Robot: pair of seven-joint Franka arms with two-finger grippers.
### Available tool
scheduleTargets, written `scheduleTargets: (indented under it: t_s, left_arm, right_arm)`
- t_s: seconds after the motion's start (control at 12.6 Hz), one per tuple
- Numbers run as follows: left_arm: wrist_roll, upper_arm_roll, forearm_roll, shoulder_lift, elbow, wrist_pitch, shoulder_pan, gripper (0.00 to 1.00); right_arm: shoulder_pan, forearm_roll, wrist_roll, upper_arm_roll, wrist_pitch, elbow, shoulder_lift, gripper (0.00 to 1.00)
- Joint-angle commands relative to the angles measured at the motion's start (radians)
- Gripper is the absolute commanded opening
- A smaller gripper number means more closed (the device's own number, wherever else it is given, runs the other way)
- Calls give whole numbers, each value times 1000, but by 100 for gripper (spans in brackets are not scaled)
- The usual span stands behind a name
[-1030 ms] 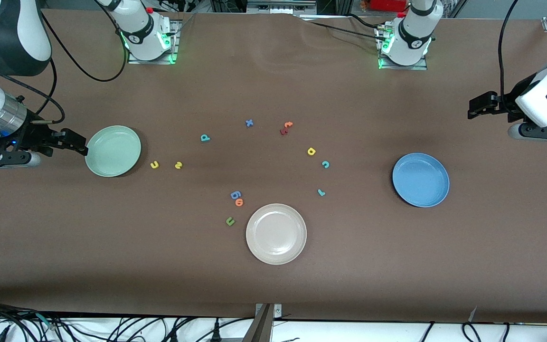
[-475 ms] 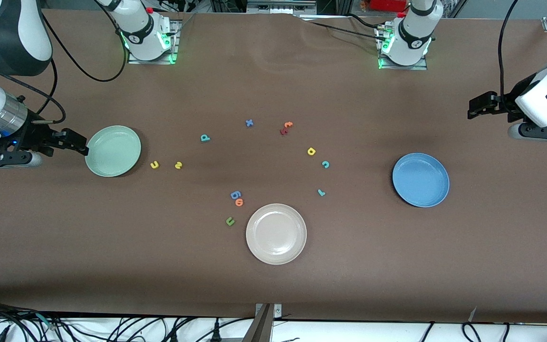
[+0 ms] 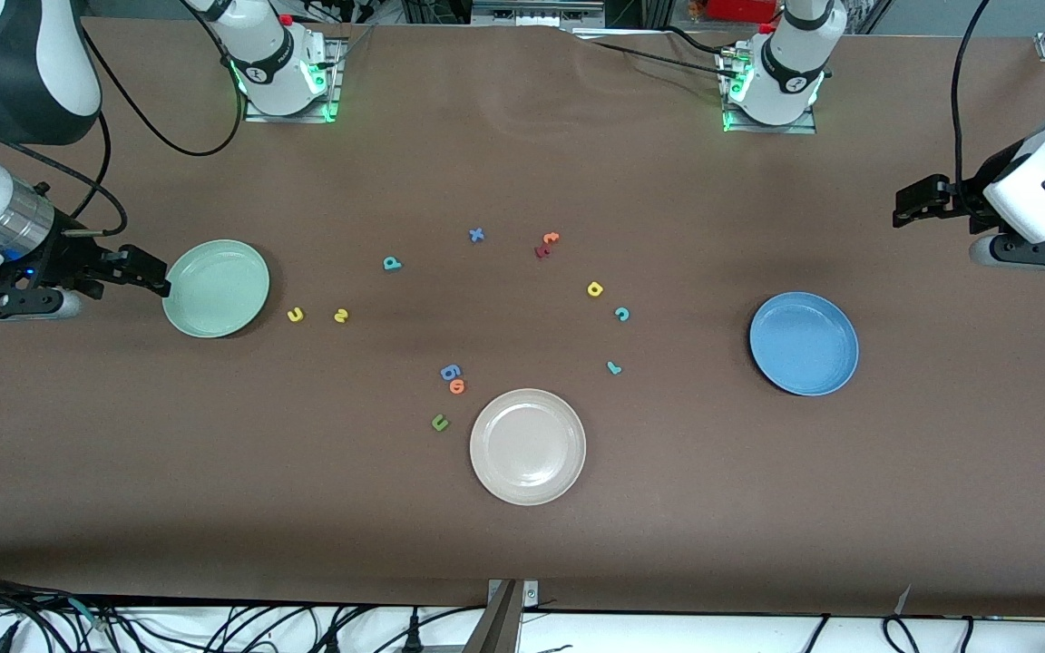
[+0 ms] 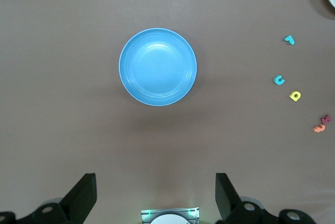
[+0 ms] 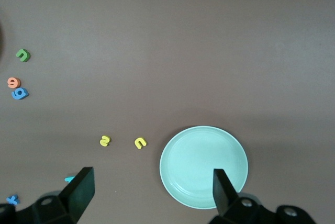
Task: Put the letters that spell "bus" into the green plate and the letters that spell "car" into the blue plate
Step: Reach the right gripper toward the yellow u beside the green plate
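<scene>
The green plate (image 3: pixel 216 288) (image 5: pixel 203 166) lies toward the right arm's end, with my open, empty right gripper (image 3: pixel 152 277) (image 5: pixel 152 195) up beside its rim. Yellow "u" (image 3: pixel 295 315) (image 5: pixel 140 143), yellow "s" (image 3: pixel 340 316) and teal "b" (image 3: pixel 392 263) lie on the table nearby. The blue plate (image 3: pixel 804 343) (image 4: pixel 157 67) lies toward the left arm's end. My left gripper (image 3: pixel 914 205) (image 4: pixel 155 195) hangs open and empty above the table beside it. Yellow "a" (image 3: pixel 595 289), teal "c" (image 3: pixel 621 314) and teal "r" (image 3: pixel 614 367) lie mid-table.
A cream plate (image 3: pixel 528 446) sits nearer the front camera, mid-table. Beside it lie a green "u" (image 3: pixel 439 422), an orange "e" (image 3: pixel 457 386) and a blue "g" (image 3: pixel 450 372). A blue "x" (image 3: pixel 476 235) and red and orange letters (image 3: pixel 546 243) lie nearer the bases.
Both arms have shifted only very slightly. The letters and plates lie where they were.
</scene>
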Motion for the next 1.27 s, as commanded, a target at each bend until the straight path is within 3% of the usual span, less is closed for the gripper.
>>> scheduleTargets:
  t_s: [0.0,0.48,0.87,1.19]
  left_arm:
    - [13,3,-9,11,21,-8,-4,100]
    - [13,3,-9,11,21,-8,-4,100]
    - [13,3,-9,11,20,-8,-4,100]
    - [11,3,-9,11,20,-11,-4,100]
  right_arm:
    - [62,1,116,-1,3,9,18,100]
    - [163,2,332,-1,67,-19,122,99]
    - [162,8,340,-2,266,-181,197,99]
    - [173,14,588,-1,309,-229,260,99]
